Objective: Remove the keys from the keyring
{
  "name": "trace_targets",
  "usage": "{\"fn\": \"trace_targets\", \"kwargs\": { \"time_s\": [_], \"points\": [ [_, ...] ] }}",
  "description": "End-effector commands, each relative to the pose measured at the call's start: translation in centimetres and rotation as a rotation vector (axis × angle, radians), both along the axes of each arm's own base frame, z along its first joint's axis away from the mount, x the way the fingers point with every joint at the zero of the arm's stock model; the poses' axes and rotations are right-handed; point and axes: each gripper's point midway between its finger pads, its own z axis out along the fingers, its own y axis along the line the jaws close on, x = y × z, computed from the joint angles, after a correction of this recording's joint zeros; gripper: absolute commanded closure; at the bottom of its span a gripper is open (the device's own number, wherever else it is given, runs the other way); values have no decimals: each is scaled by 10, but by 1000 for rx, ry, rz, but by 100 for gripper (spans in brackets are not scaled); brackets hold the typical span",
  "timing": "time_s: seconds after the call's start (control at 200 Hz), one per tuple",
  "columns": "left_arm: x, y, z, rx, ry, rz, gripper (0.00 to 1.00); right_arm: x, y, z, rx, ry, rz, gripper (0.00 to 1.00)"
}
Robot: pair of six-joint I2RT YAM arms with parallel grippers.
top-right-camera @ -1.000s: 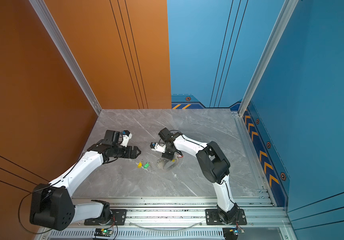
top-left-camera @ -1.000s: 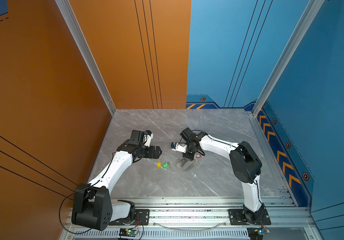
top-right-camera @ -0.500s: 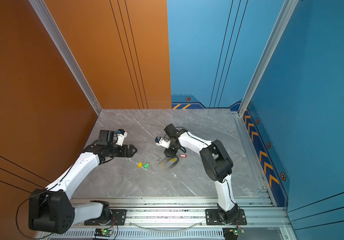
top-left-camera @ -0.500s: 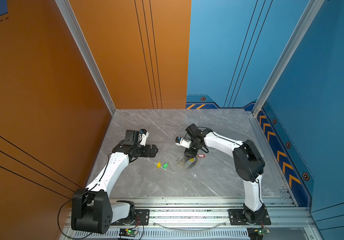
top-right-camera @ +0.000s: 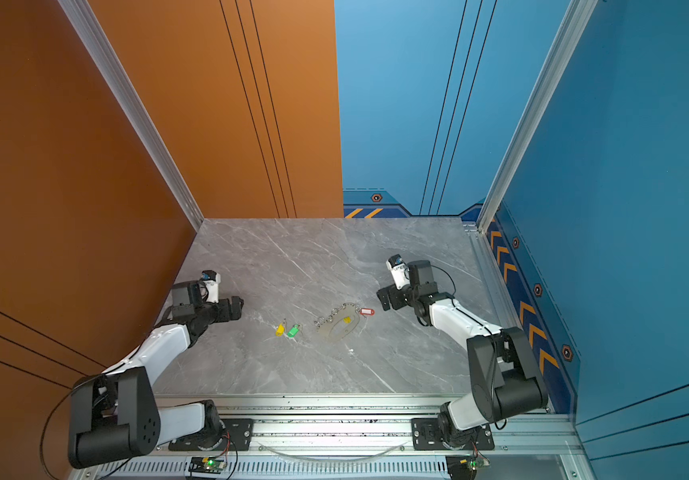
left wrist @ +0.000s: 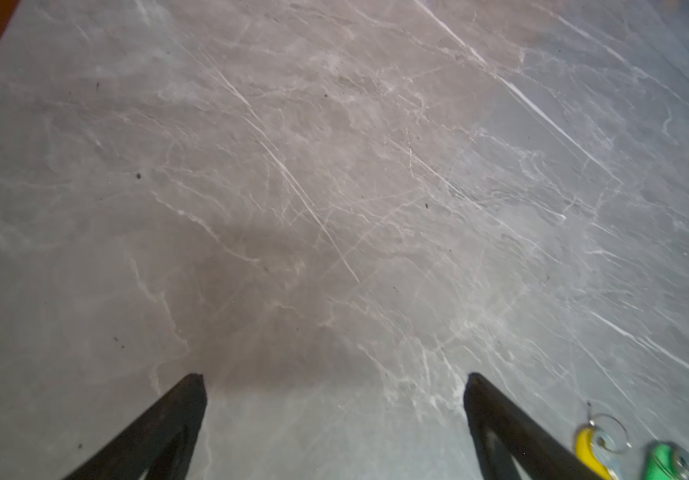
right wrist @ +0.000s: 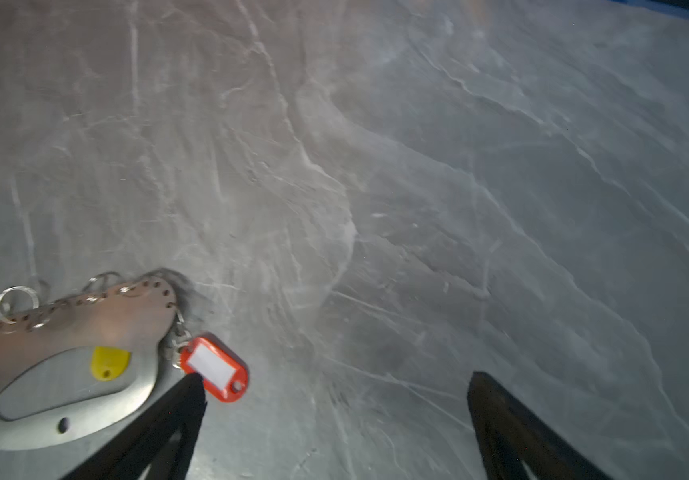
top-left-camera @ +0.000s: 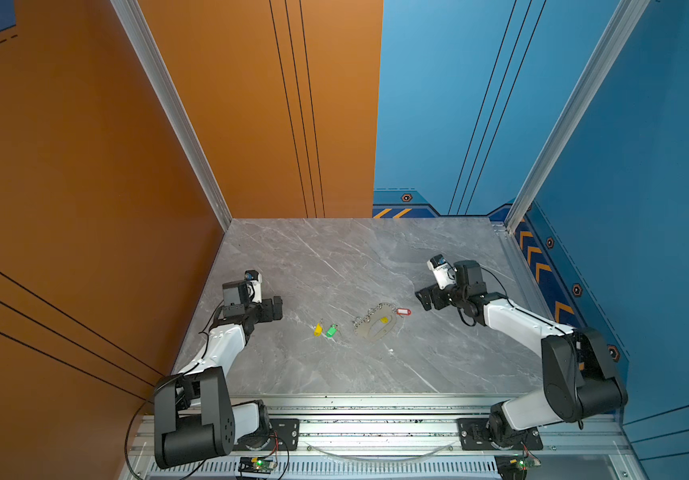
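Note:
The keyring (top-left-camera: 362, 331) (top-right-camera: 326, 328) (right wrist: 85, 320), a flat grey-beige oval plate, lies on the marble table in both top views. Several silver rings (right wrist: 14, 301) line one edge. A red key tag (top-left-camera: 404, 311) (top-right-camera: 367, 311) (right wrist: 216, 369) lies at its right end, with its small ring touching the plate. A yellow tag (top-left-camera: 384, 319) (right wrist: 110, 361) shows in the cut-out. Loose yellow (top-left-camera: 318, 330) (left wrist: 588, 449) and green (top-left-camera: 331, 331) (left wrist: 663, 461) key tags lie left of the plate. My right gripper (top-left-camera: 422, 299) (top-right-camera: 382, 299) (right wrist: 334, 386) stands open, right of the red tag. My left gripper (top-left-camera: 278, 307) (top-right-camera: 238, 307) (left wrist: 334, 386) is open and holds nothing.
An orange wall (top-left-camera: 85, 208) borders the table on the left and a blue wall (top-left-camera: 646, 208) on the right. A metal rail (top-left-camera: 376, 419) with both arm bases runs along the front edge. A small white speck (top-left-camera: 391, 351) lies in front of the plate.
My right gripper has gone from shut to open and pulled back to the right, away from the keyring. The left arm has drawn back to the left. The red key tag stays by the plate.

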Motion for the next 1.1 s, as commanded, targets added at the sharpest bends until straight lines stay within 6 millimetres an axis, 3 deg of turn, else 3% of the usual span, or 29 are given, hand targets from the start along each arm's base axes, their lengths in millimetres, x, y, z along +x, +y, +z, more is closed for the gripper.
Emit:
{"fn": "trace_targets", "kwargs": {
  "time_s": [0.0,0.13,0.215,0.26,0.345,0.461,0.556,0.786,0.886,1.096],
  "points": [
    [26,0,19,8,-190,-5,2,23,-32,52,33,-268,-227,0],
    [40,-1,30,15,-302,-6,2,9,-55,44,-44,-285,-296,0],
    [42,-2,19,-7,-283,5,2,1,-62,38,-40,-298,-310,0],
    [45,-4,23,-42,-331,18,2,1,-67,38,-21,-323,-338,0],
    [51,-17,24,-38,-380,-15,2,-4,-70,24,-2,-308,-331,0],
    [44,-29,12,69,-411,-20,2,-11,-73,23,0,-371,-354,0],
    [41,-30,12,108,-483,3,2,-10,-70,22,7,-359,-336,0],
    [49,-21,5,123,-396,53,2,-13,-66,24,-30,-381,-335,0],
    [51,-24,4,142,-382,44,2,-7,-55,18,-52,-338,-280,0],
    [51,-27,4,163,-382,45,2,-4,-50,15,-34,-310,-244,0]
  ]
}}
